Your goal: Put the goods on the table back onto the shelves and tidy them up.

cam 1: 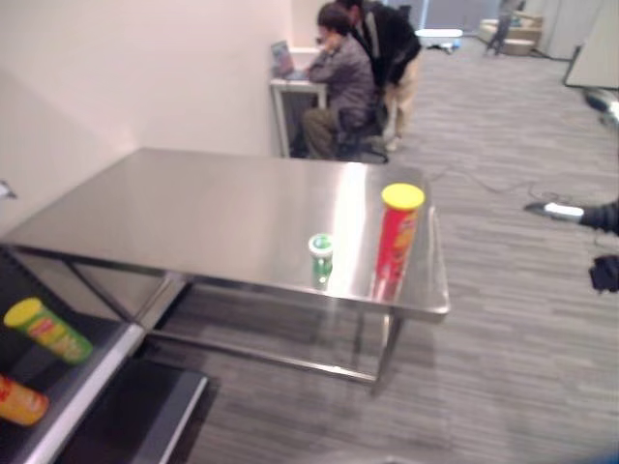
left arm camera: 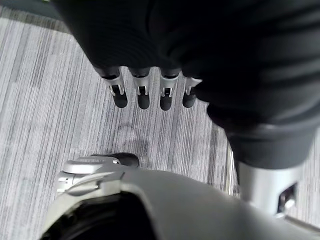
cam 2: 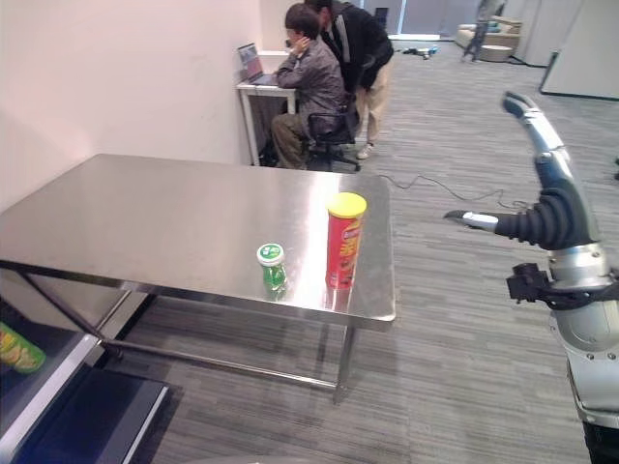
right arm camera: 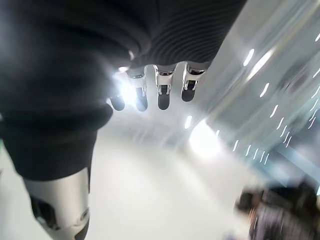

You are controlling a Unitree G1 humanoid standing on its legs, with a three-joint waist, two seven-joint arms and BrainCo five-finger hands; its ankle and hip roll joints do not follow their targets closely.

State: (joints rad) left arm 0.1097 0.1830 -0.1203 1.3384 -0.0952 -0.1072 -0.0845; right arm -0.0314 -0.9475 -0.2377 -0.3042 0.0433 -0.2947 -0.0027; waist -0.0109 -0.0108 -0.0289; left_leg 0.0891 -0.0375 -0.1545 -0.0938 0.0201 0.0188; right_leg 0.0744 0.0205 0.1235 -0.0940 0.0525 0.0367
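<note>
A tall red chip can with a yellow lid [cam 2: 344,241] stands upright near the right front corner of the steel table [cam 2: 155,213]. A small green can with a white top [cam 2: 272,267] stands just left of it, closer to the front edge. My right hand [cam 2: 553,209] is raised in the air to the right of the table, well away from both cans, open with straight fingers [right arm camera: 162,95] and empty. My left hand [left arm camera: 143,94] hangs over the carpet, its fingers straight and holding nothing.
Dark shelves with a metal rim [cam 1: 89,385] sit low at the left, holding a yellow-green can [cam 1: 48,331] standing upright and an orange pack [cam 1: 19,400]. Two people [cam 1: 360,68] are at a small white desk [cam 1: 290,92] behind the table. Grey carpet surrounds the table.
</note>
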